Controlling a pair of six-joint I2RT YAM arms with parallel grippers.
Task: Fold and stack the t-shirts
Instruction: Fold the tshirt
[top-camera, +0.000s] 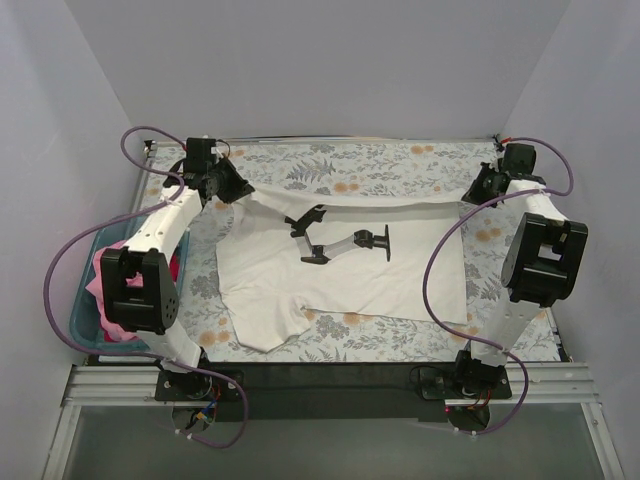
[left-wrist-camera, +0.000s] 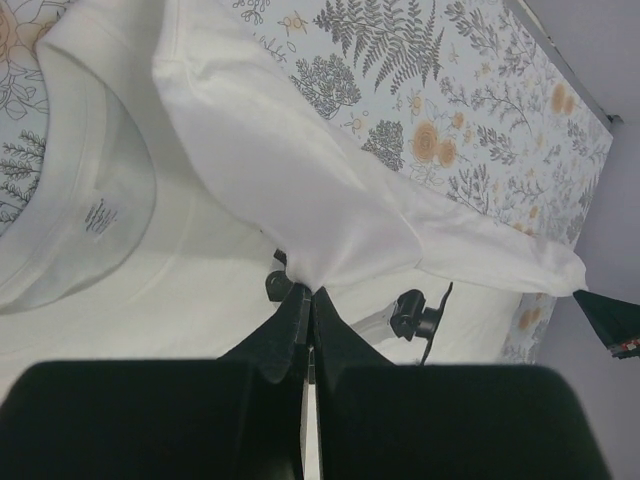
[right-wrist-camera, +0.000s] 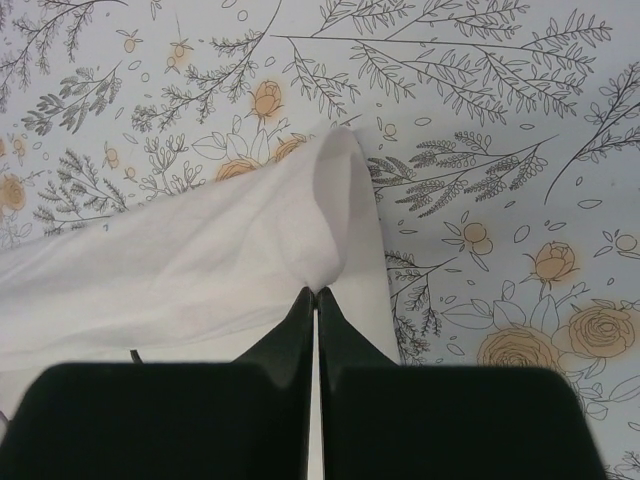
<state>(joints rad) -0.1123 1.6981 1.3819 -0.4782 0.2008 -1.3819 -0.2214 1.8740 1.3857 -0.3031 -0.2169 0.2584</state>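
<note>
Two shirts in play, starting far left: the pink shirt (top-camera: 100, 272) sits bunched in the basket (top-camera: 80, 318) beside the table (top-camera: 400, 165), not yet folded. Moving in, the left gripper (left-wrist-camera: 303, 290) has its jaws pinched tight on a fold of the white shirt (top-camera: 340, 285) near the collar end, and the cloth rises off the table from the nip. Across the middle, the white shirt lies spread on the floral top. Its far edge is lifted and strung between the two arms, while the near part lies flat. A black jointed shape (top-camera: 340, 240) shows mid-shirt; print or object, I can't tell. Over on the right, the right gripper (right-wrist-camera: 316, 292) is closed just as hard on the far right corner, with only a small tuck of fabric between the tips.

Now the danger. That right-hand bite looks thin, so a quick pull could slip the corner out and drop the edge. If one arm leads the other, the fold will likely land skewed, and the sleeve at the near left may bunch. Pull apart too hard and the cloth drags instead of folding over. The left arm also works close to the basket, so a wide swing might clip it.
</note>
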